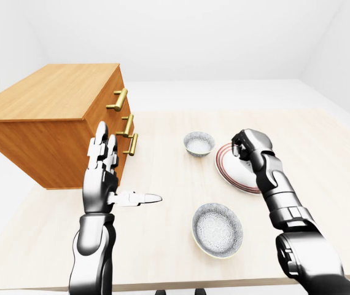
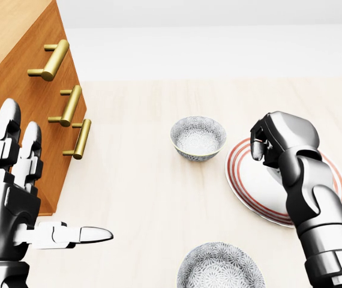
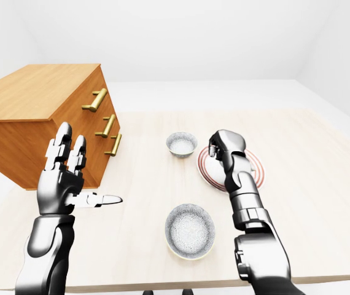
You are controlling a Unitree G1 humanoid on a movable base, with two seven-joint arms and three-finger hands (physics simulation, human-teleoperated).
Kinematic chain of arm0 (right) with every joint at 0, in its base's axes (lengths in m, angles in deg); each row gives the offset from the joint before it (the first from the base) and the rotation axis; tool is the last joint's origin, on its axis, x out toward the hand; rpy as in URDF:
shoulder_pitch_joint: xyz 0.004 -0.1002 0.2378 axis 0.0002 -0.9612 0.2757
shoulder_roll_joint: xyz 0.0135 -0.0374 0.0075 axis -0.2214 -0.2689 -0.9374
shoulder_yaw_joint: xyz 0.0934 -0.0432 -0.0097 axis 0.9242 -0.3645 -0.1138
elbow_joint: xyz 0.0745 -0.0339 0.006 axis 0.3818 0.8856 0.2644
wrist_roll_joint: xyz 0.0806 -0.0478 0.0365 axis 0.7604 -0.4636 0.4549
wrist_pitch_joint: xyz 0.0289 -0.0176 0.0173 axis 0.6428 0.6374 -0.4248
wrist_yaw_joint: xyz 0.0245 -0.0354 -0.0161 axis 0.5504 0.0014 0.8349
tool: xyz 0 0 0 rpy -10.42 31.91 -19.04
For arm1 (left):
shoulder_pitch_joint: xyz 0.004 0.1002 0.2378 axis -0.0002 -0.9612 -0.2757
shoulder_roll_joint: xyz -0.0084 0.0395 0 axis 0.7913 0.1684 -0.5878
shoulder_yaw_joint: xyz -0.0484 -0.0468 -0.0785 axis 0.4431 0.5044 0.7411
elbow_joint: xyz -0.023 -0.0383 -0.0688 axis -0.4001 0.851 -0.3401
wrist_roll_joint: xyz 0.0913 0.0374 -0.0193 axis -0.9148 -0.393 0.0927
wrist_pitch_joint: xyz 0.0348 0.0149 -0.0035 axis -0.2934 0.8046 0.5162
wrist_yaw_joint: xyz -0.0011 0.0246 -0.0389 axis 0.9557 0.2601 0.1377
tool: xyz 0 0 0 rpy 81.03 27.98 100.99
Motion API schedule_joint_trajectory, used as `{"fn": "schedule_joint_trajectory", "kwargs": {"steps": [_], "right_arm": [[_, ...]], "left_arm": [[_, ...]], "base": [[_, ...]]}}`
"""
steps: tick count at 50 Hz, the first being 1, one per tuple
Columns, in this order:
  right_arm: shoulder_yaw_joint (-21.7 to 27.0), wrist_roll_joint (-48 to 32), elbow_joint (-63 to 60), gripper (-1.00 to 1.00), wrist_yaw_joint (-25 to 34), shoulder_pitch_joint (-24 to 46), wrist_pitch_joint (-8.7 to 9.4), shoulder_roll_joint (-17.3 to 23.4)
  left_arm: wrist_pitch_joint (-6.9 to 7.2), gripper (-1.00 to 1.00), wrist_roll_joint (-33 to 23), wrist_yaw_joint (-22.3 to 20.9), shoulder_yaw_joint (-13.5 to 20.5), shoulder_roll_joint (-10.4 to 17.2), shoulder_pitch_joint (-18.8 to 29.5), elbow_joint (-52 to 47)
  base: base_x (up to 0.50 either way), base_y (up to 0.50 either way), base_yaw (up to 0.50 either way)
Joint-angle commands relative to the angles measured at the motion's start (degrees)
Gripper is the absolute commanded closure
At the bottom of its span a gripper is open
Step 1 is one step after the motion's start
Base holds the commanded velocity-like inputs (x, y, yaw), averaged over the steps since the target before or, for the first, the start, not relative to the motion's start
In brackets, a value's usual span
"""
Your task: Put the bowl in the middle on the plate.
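A fine grey-and-white pattern is borne by the middle bowl [image 2: 198, 137] and the bottom bowl [image 2: 220, 267]. The plate [image 2: 255, 189] is ringed red on white. The orange-brown chest [image 1: 46, 104] is fitted with brass-coloured handles [image 2: 55, 59].

A pale wooden table [image 1: 163, 172] carries four things. A white plate [image 2: 252, 186] with red rings round its rim lies flat on it. Just left of the plate, nearly touching its rim, stands a small patterned bowl [image 2: 198, 138], upright. Below the plate and a little to its left, in the left-eye view, sits a larger patterned bowl [image 1: 217, 230], well apart from it. Far left of the plate stands a wooden chest of drawers [image 1: 46, 117] with brass handles.
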Motion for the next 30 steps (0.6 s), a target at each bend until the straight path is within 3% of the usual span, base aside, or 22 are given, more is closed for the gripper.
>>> {"fn": "schedule_joint_trajectory", "kwargs": {"steps": [1, 30], "right_arm": [[-1.57, -12.07, 6.80, 1.00, -3.61, 2.79, 0.01, 1.66], [-3.37, -15.93, 12.37, 1.00, -4.06, 5.79, 0.01, 2.32]], "left_arm": [[0.00, -1.00, 0.13, 0.04, 0.13, -0.03, 0.03, 0.59], [0.00, -1.00, 1.23, -0.17, 0.54, 0.08, -0.03, 2.61]], "base": [[0.00, 0.00, 0.00], [0.00, 0.00, 0.00]]}}
